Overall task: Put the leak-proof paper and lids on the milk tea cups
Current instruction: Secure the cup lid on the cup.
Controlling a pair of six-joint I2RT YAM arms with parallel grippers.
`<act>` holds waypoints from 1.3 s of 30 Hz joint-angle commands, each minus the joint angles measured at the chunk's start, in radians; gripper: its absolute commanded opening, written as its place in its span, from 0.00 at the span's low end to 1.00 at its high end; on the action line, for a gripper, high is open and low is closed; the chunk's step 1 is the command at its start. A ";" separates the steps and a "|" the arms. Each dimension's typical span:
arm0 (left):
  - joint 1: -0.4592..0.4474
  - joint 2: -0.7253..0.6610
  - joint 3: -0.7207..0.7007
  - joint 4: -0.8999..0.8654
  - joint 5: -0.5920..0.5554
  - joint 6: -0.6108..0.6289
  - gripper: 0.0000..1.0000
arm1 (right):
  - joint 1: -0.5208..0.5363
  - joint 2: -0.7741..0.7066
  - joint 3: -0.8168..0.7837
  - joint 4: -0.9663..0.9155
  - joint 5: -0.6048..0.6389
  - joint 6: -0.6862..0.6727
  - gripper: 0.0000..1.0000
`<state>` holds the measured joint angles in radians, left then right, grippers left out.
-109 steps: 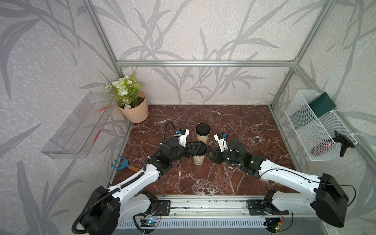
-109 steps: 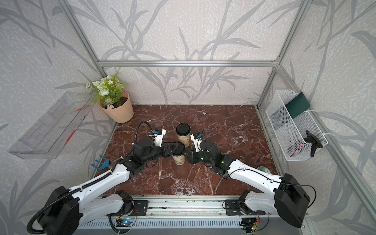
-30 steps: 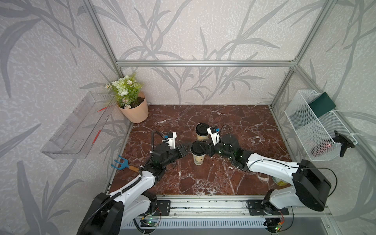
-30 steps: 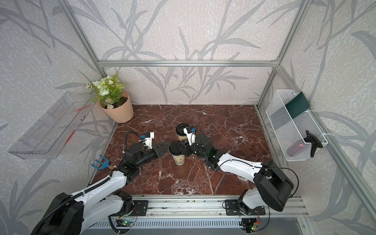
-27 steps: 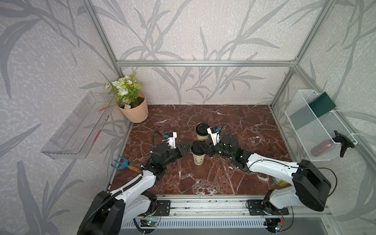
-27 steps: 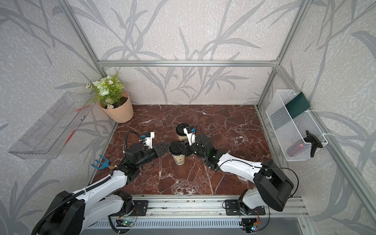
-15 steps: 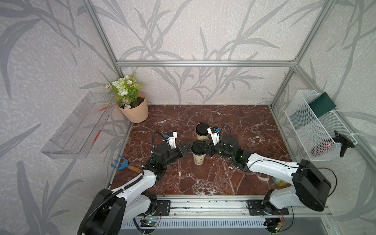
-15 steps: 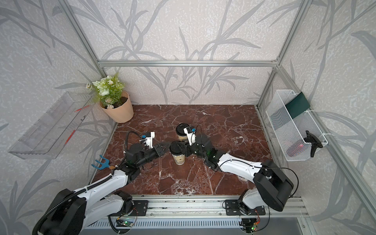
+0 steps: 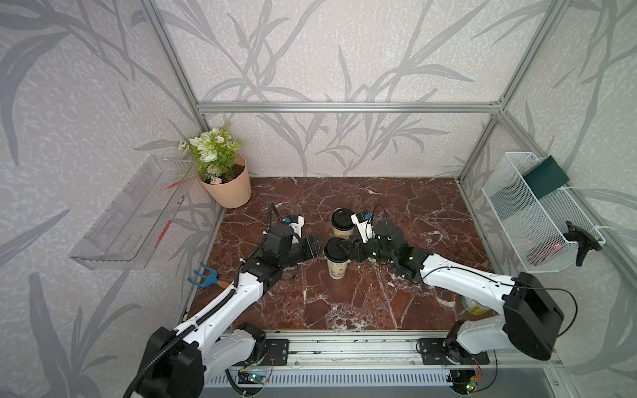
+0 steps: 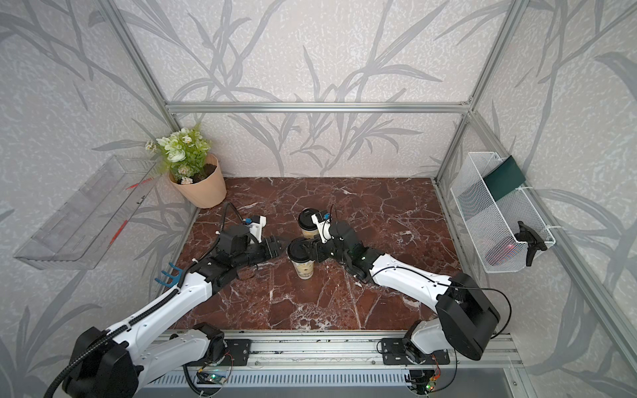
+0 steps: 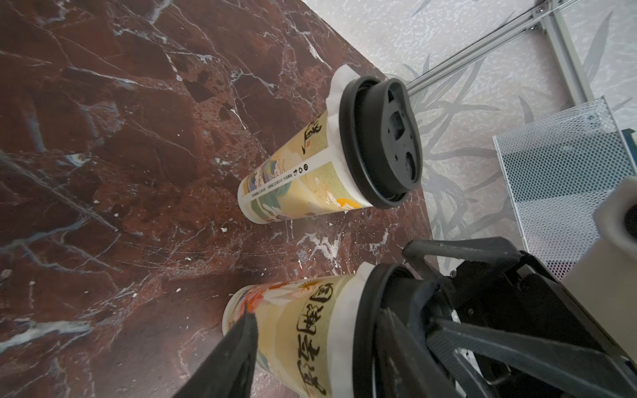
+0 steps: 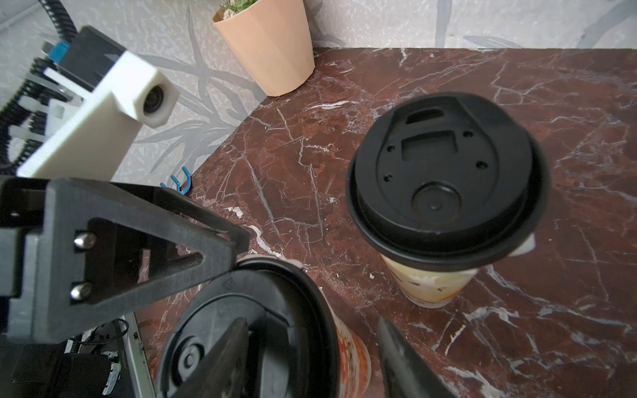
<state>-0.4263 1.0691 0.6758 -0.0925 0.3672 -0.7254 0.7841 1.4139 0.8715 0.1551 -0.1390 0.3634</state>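
Two milk tea cups stand mid-table in both top views, the near one (image 9: 336, 270) (image 10: 304, 268) and the far one (image 9: 342, 229) (image 10: 307, 225), each under a black lid. The leak-proof paper shows as a white fringe under the far lid (image 11: 336, 103) and the near lid (image 11: 344, 337). My left gripper (image 9: 315, 246) (image 11: 324, 348) is open, with one finger beside the near cup's wall and one over its lid (image 11: 365, 330). My right gripper (image 9: 339, 248) (image 12: 310, 361) faces it, also open, one finger above that lid (image 12: 241, 327) and the other clear of the cup.
A peach flower pot (image 9: 229, 187) stands at the back left. A blue fork-shaped tool (image 9: 203, 277) lies at the left edge. A clear shelf (image 9: 131, 213) and a white wire basket (image 9: 537, 213) hang on the side walls. A yellowish round thing (image 9: 475, 306) lies under the right arm.
Both grippers' jaws have spread wider at the near cup's lid over the last half second. My left arm has shifted, its gripper moving a little toward the back right; the right arm and both cups have hardly moved.
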 commanded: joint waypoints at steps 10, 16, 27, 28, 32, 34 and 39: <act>0.006 -0.025 0.129 -0.187 -0.077 0.110 0.62 | -0.006 -0.008 0.088 -0.160 -0.019 -0.049 0.66; 0.007 -0.019 0.117 -0.165 -0.046 0.113 0.62 | -0.004 0.020 0.099 -0.174 -0.036 -0.053 0.65; 0.007 -0.026 -0.070 0.049 0.043 0.041 0.56 | 0.015 0.061 -0.012 -0.163 0.033 -0.051 0.62; 0.006 -0.025 -0.097 0.091 0.058 0.026 0.56 | 0.019 0.064 -0.018 -0.167 0.045 -0.056 0.62; 0.007 -0.020 -0.163 0.179 0.089 -0.011 0.54 | 0.033 0.072 -0.048 -0.178 0.081 -0.069 0.61; 0.007 -0.046 -0.177 0.171 0.066 -0.017 0.53 | 0.035 0.071 -0.077 -0.162 0.094 -0.065 0.60; 0.007 -0.172 -0.199 0.162 -0.071 -0.050 0.51 | 0.049 0.065 -0.138 -0.129 0.128 -0.069 0.60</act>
<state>-0.4171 0.9680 0.4805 0.0154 0.3786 -0.7422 0.8188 1.4181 0.8257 0.2329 -0.0772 0.3290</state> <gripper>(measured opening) 0.507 0.599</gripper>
